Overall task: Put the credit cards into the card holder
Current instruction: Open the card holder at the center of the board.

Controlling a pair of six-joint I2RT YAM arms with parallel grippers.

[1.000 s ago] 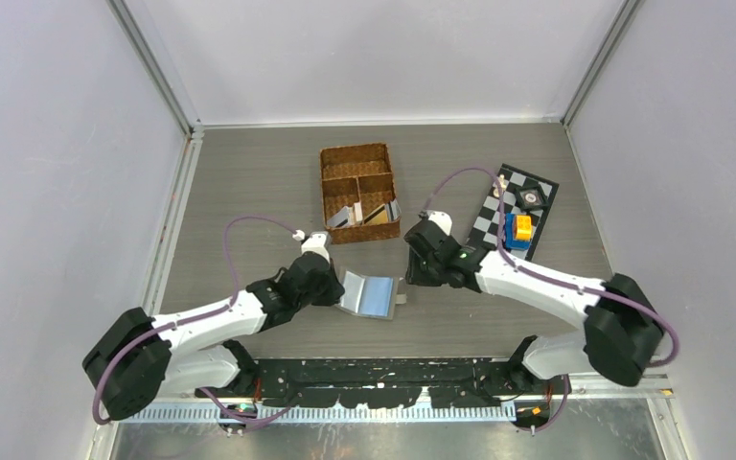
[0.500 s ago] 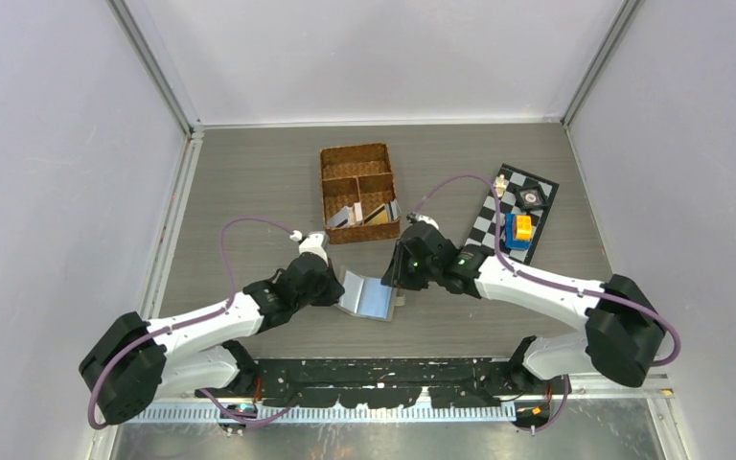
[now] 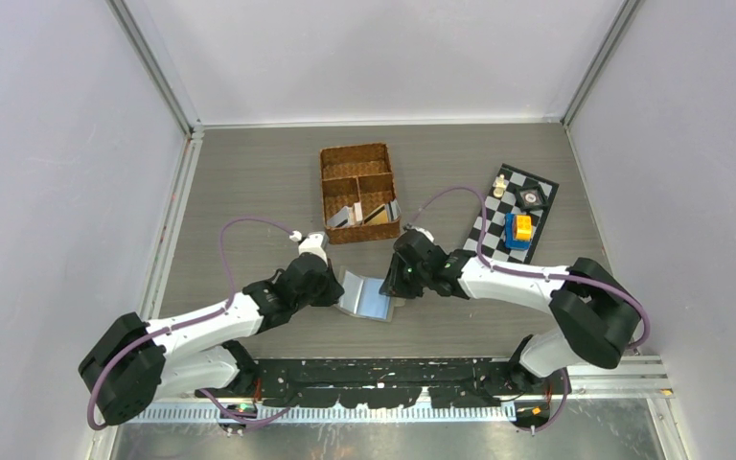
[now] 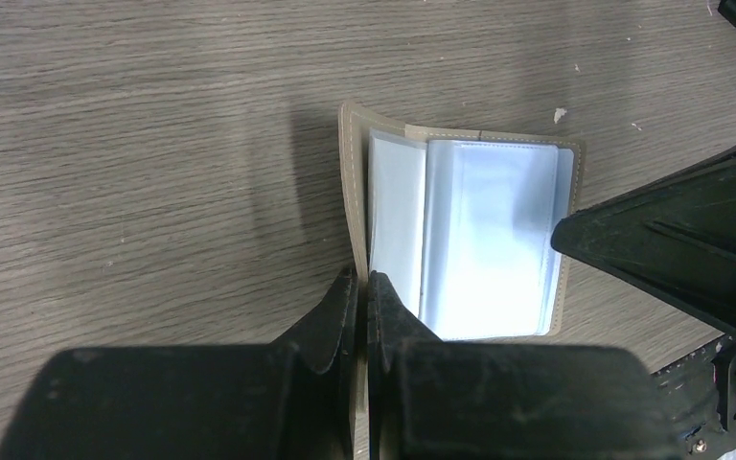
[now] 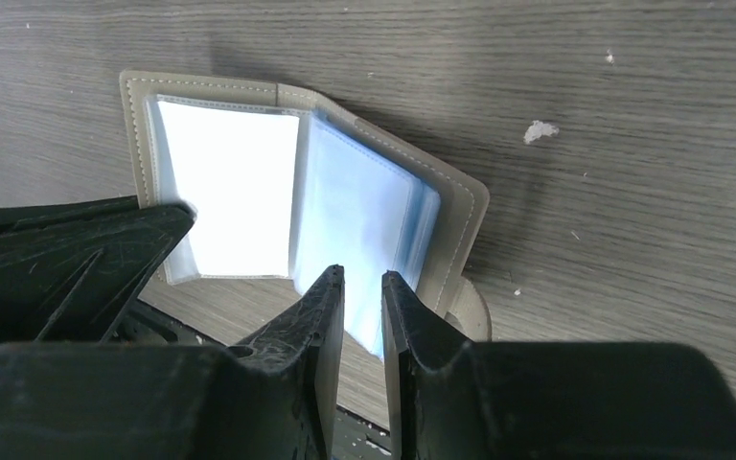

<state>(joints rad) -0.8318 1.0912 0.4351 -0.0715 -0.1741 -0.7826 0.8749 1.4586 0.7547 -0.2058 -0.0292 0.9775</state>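
Card holder: we see one flat grey-olive folding card holder (image 3: 369, 295) lying open on the grey wood-grain table (image 3: 249, 182), between the two grippers and just near of the basket.
Pointing: its clear light-blue sleeves face up. The open span runs left to right, the fold runs away from the arm bases, and the snap tab sticks out at the middle of its right edge.
Left arm: it reaches forward and inward, low over the table. The left gripper (image 4: 362, 278) is pressed together on the edge of the left cover, which stands tilted up.
Right arm: it is bent inward towards the left one. The right gripper (image 5: 361, 278) sits over the sleeves, its fingers a narrow slit apart. We cannot tell whether it pinches a sleeve.
Credit cards: the thin plastic credit cards (image 3: 364, 215), white-grey and orange-gold, lean in the near compartments of one brown wicker basket (image 3: 325, 192). We cannot count them exactly.
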